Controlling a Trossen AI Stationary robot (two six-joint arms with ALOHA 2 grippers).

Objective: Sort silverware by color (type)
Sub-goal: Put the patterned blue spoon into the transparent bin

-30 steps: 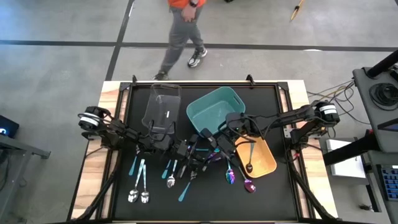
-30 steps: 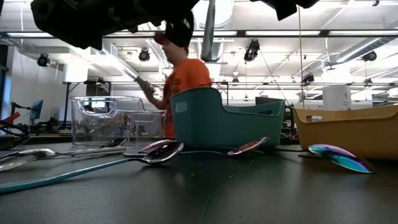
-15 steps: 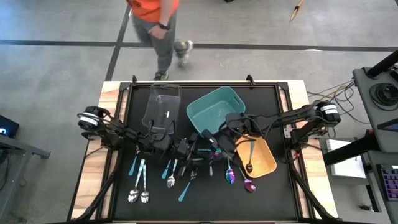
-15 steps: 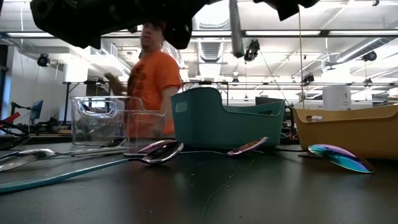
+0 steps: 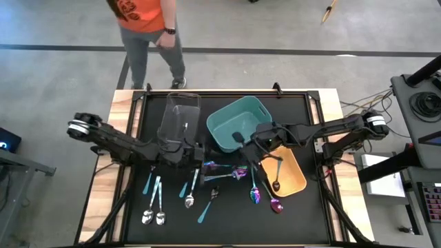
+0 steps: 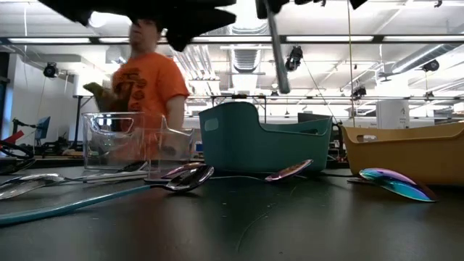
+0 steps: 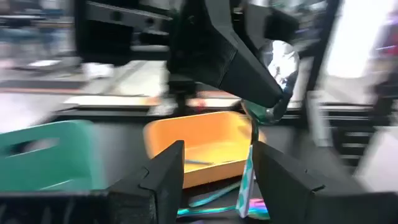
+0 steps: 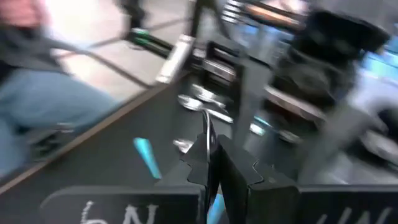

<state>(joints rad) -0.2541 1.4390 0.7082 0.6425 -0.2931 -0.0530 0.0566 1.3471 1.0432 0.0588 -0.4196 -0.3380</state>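
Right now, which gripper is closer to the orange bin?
Right. The right gripper is over the teal bin, beside the orange bin; the left gripper sits farther off, near the clear bin.

Even, bright overhead light falls from ceiling strip lamps (image 6: 319,38) above the black surface (image 5: 303,213), and shadows there are faint. Spoons (image 6: 185,177) near the teal bin (image 6: 264,141) show glints. Both wrist views are smeared by motion blur. A walking person (image 6: 145,80) behind the clear bin (image 6: 119,141) is blurred too.
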